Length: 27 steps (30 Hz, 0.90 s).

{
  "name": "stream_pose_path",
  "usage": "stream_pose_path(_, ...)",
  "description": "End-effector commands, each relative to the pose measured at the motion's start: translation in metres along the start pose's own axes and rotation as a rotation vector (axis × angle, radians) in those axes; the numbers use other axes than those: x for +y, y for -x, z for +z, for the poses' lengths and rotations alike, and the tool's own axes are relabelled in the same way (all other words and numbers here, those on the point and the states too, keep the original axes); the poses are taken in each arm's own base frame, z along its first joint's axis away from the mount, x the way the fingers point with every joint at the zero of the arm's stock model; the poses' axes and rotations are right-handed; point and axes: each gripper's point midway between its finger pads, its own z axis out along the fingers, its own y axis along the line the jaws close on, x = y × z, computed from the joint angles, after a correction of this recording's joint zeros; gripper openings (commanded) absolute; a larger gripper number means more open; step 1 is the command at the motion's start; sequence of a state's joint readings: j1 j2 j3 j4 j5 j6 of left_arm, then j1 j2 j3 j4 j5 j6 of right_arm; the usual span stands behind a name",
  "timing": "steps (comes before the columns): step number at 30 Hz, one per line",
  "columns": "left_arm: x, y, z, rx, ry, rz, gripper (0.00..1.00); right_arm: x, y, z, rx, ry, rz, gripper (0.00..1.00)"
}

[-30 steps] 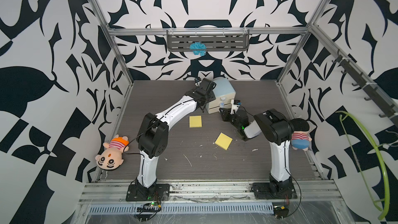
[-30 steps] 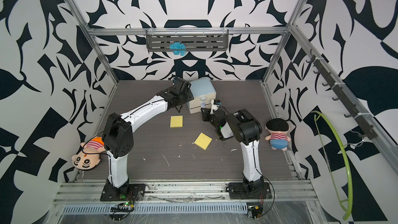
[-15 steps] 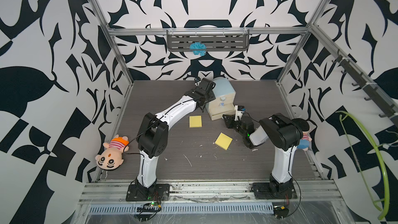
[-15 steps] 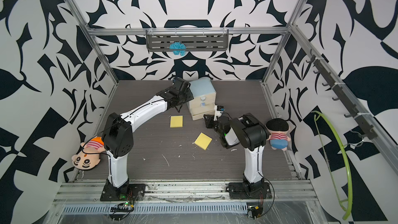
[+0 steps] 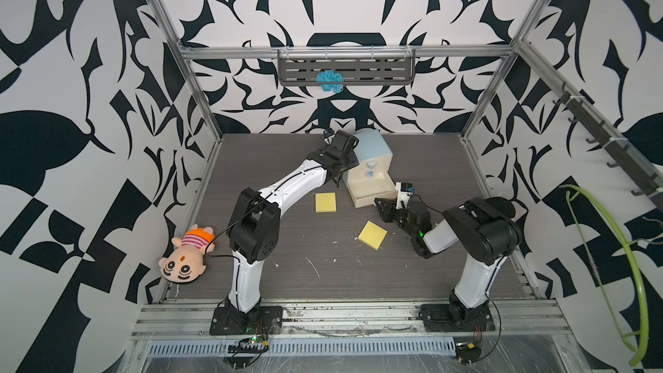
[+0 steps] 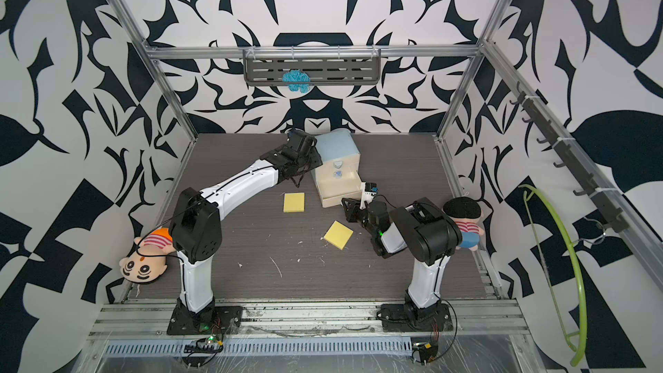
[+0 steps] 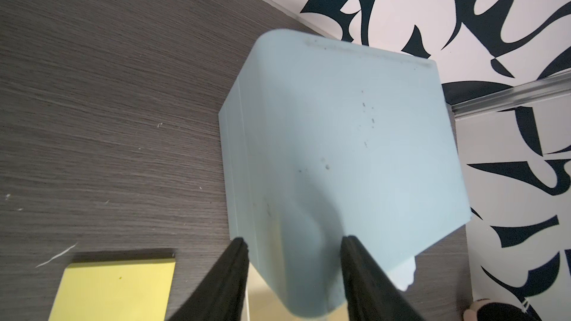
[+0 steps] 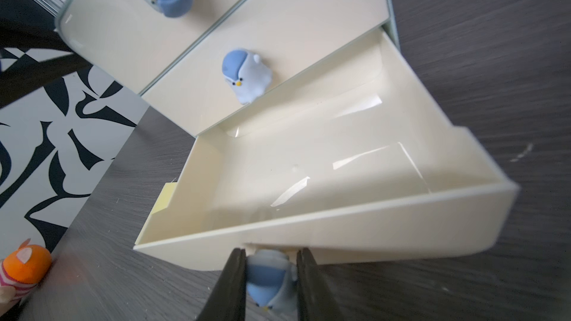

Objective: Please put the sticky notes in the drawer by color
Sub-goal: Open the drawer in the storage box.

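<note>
Nothing legible shows in any view; the walls (image 5: 341, 1) bear only abstract black-and-white shapes, no letters; the drawer (image 5: 375, 147) has a plain pale blue shell and plain cream fronts; each bird-shaped knob (image 8: 247, 75) shows only eyes and a beak; the yellow sticky notes (image 5: 325, 202) lie with blank faces up.
</note>
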<state>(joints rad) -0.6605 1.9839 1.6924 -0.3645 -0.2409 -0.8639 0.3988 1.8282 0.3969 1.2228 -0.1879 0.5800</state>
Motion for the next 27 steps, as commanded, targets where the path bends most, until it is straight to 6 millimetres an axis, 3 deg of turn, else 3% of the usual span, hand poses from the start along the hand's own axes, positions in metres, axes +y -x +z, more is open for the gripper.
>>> stream_pose_path(1, 0.046, -0.037, 0.013, 0.13, 0.145, 0.037, 0.54, 0.013, 0.014, 0.001, -0.033, 0.033, -0.048, 0.35)
stream_pose_path(7, 0.045, -0.037, 0.011, 0.134, 0.142, 0.047, 0.53, 0.006, 0.017, 0.001, -0.041, -0.015, -0.05, 0.61)
stream_pose_path(14, 0.043, -0.025, -0.002, 0.084, 0.133, 0.105, 0.56, 0.014, 0.025, -0.021, -0.046, -0.022, -0.073, 0.67)
stream_pose_path(18, 0.037, -0.008, -0.023, 0.013, 0.097, 0.174, 0.7, 0.023, 0.028, -0.037, -0.008, -0.032, -0.105, 0.73)
stream_pose_path(21, 0.037, 0.0, -0.044, -0.025, 0.084, 0.242, 0.87, 0.032, 0.032, -0.047, 0.019, -0.03, -0.144, 0.76)
stream_pose_path(24, 0.052, 0.001, -0.061, -0.048, 0.121, 0.292, 0.98, 0.046, 0.035, -0.055, 0.051, -0.013, -0.191, 0.81)
stream_pose_path(27, 0.076, -0.008, -0.074, -0.035, 0.187, 0.322, 0.99, 0.062, 0.039, -0.062, 0.064, 0.006, -0.251, 0.83)
